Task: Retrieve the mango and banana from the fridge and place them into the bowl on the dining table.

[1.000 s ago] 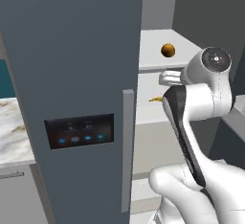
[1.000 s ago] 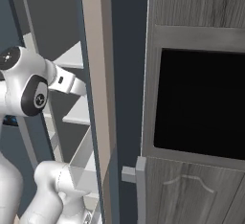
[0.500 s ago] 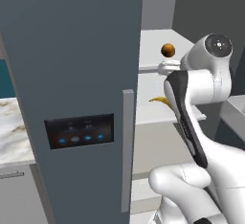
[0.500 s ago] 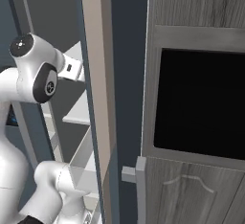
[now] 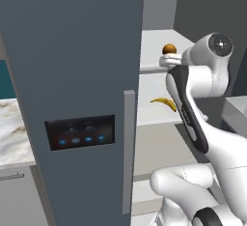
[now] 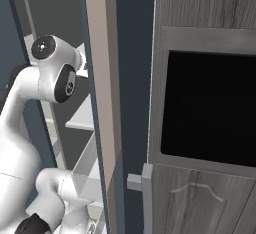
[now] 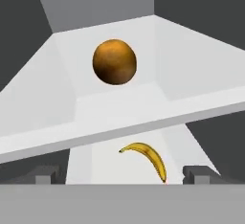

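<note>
Your jaws stand wide apart, with nothing between them; the gripper (image 7: 122, 176) faces into the fridge (image 5: 72, 65). You see the mango (image 7: 114, 61) resting on a white upper shelf (image 7: 191, 74), and the banana (image 7: 146, 158) lying on the shelf below it, farther from the gripper. Left of the fridge runs a marble counter (image 5: 12, 133); to its right stands a grey wood cabinet (image 6: 210, 18) with a dark panel.

The mango (image 7: 114, 61) sits on the fridge's upper white shelf (image 7: 191, 70), toward its near side; the banana (image 7: 148, 158) lies on what seems the lower shelf (image 5: 149, 115).
</note>
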